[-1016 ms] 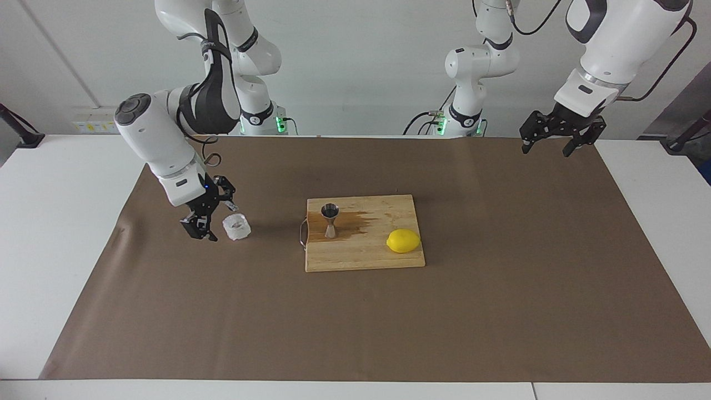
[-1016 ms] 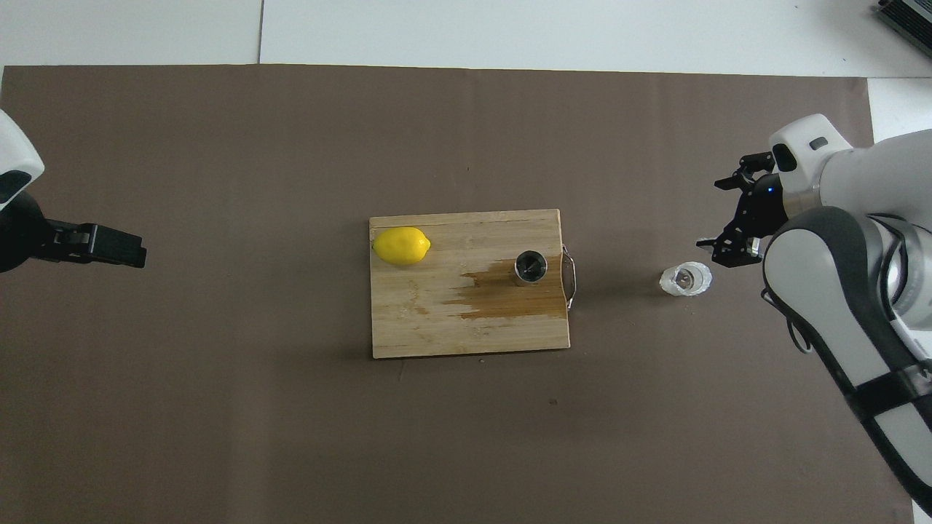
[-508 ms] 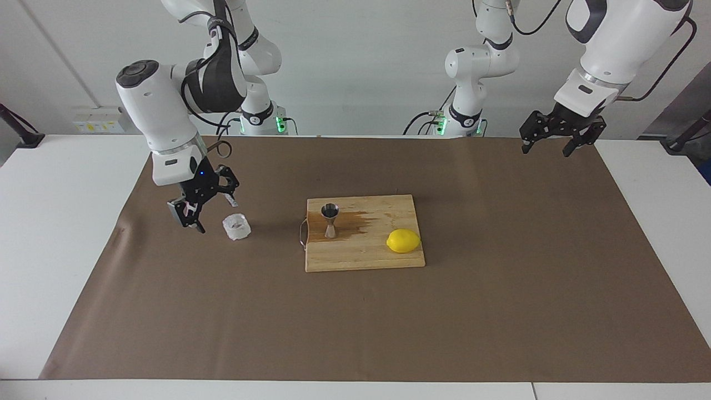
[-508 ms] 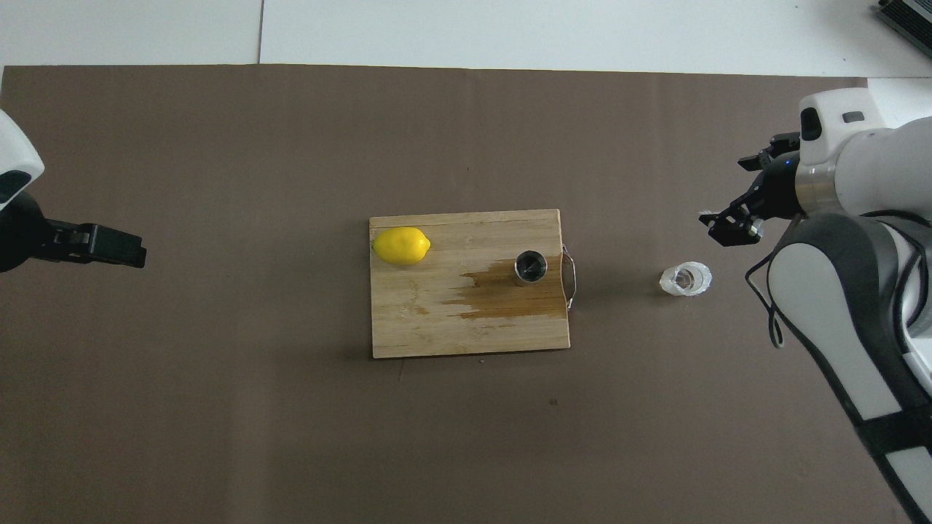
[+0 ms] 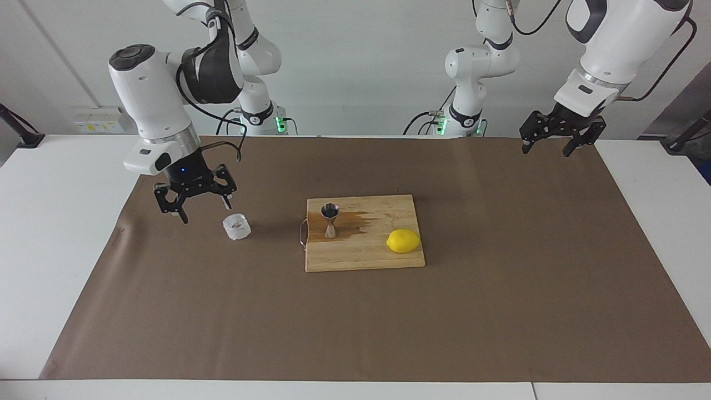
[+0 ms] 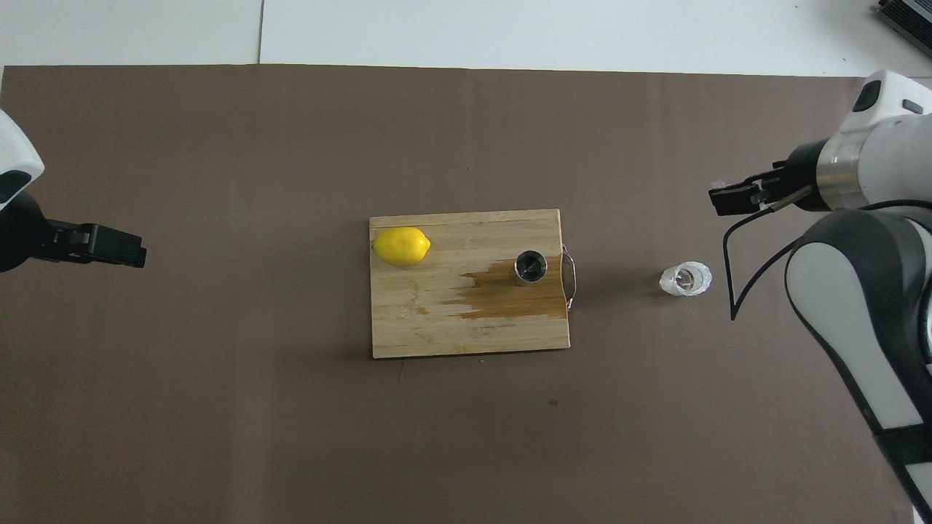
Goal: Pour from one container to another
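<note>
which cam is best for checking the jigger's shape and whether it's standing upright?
The facing view. There the jigger shows side-on, two cones joined at a narrow waist, standing upright on the cutting board at the edge of a wet patch. The overhead view looks down into its mouth, so only a round rim and dark bowl show.

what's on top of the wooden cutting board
On the cutting board stand a steel jigger, upright near the handle end, and a lemon toward the left arm's end. A dark wet-looking stain spreads beside the jigger. What the jigger holds cannot be seen.
</note>
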You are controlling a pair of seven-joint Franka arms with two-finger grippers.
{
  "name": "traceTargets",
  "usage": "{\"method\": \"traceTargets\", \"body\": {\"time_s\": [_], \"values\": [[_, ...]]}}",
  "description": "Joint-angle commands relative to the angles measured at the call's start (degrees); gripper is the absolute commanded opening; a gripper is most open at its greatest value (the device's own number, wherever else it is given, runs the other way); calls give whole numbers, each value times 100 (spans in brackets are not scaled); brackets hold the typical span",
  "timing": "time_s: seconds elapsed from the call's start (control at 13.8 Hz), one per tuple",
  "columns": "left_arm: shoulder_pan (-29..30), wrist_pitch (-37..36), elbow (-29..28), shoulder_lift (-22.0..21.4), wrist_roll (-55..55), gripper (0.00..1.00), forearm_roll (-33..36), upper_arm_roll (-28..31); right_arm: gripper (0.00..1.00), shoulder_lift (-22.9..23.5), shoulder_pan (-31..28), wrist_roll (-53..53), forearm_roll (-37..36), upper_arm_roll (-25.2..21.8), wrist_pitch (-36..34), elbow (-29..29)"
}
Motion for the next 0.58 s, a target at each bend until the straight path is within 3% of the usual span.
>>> {"method": "traceTargets", "body": {"time_s": [0.0, 0.51], "values": [[38, -34, -172, -176, -47, 100, 28, -10, 100, -29, -5, 1464, -193, 41, -901, 560], [38, -34, -172, -176, -47, 100, 27, -10, 100, -300, -5, 3023, -184, 103, -2397, 1229]]}}
